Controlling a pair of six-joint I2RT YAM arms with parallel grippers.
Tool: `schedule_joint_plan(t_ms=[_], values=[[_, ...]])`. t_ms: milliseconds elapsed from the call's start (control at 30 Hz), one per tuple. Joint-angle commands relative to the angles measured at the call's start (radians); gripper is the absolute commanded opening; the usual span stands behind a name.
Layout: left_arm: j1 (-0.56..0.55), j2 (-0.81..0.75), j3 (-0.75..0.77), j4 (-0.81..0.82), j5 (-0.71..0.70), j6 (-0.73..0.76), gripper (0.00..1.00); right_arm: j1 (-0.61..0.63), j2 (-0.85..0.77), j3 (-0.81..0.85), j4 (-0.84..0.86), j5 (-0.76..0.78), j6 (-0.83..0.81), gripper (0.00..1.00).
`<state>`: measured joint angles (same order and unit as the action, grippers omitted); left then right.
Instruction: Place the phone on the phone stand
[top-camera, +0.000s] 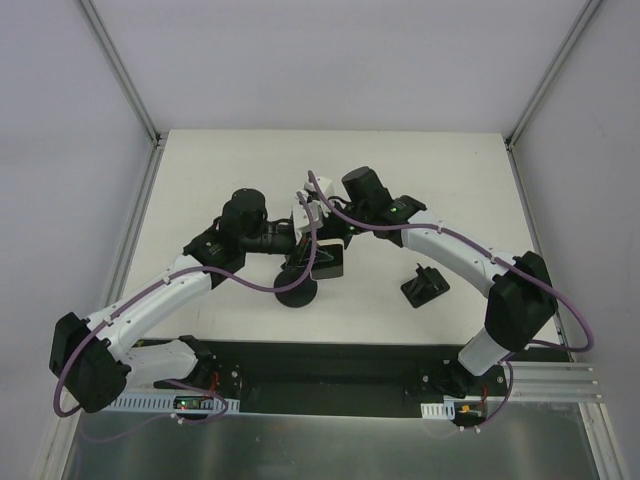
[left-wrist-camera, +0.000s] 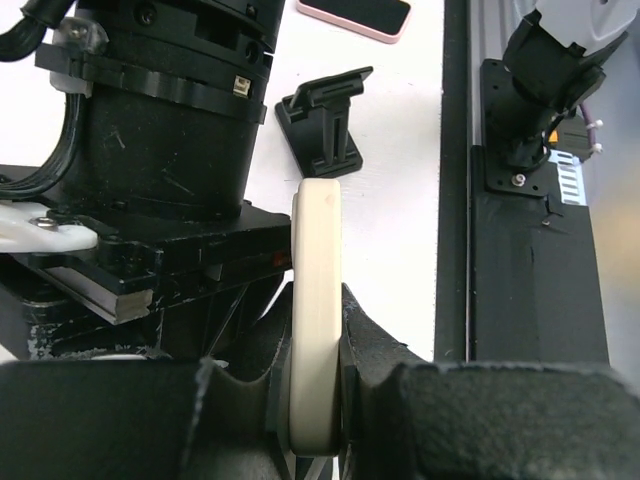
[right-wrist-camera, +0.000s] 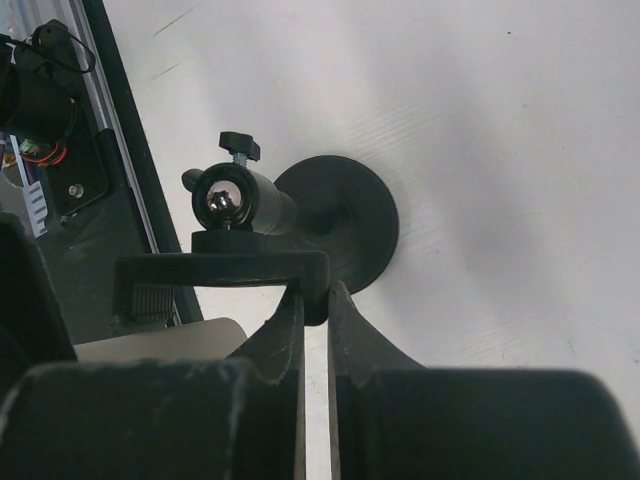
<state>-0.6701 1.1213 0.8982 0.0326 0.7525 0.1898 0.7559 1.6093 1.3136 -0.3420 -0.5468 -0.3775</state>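
Note:
My left gripper (left-wrist-camera: 317, 400) is shut on the edge of a cream-cased phone (left-wrist-camera: 317, 270), held on edge above the table. In the top view the phone (top-camera: 328, 263) shows its dark face, between both grippers. The phone stand has a round black base (right-wrist-camera: 345, 220) and a ball joint (right-wrist-camera: 222, 197). My right gripper (right-wrist-camera: 315, 300) is shut on the end of the stand's clamp arm (right-wrist-camera: 225, 268). The stand's base (top-camera: 297, 293) sits just near of the phone in the top view. The left gripper (top-camera: 300, 248) and right gripper (top-camera: 318, 232) are close together.
A second small black stand (top-camera: 425, 287) sits to the right, also in the left wrist view (left-wrist-camera: 322, 125). A pink-cased phone (left-wrist-camera: 355, 15) lies flat beyond it. The black base rail (top-camera: 330, 365) runs along the table's near edge.

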Motion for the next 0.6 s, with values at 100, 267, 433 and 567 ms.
schedule_joint_plan(t_ms=[100, 267, 433, 567], values=[[0.036, 0.032, 0.100, 0.108, 0.085, -0.039, 0.00, -0.003, -0.051, 0.004, 0.031, -0.081, -0.003, 0.01], [0.076, 0.031, 0.100, 0.102, 0.070, -0.050, 0.00, -0.004, -0.051, 0.003, 0.029, -0.082, -0.008, 0.01], [0.109, 0.046, 0.113, 0.095, 0.106, -0.052, 0.00, -0.003, -0.048, 0.003, 0.031, -0.087, -0.009, 0.01], [0.118, 0.060, 0.120, 0.084, 0.154, -0.029, 0.00, -0.003, -0.046, 0.003, 0.032, -0.093, -0.014, 0.01]])
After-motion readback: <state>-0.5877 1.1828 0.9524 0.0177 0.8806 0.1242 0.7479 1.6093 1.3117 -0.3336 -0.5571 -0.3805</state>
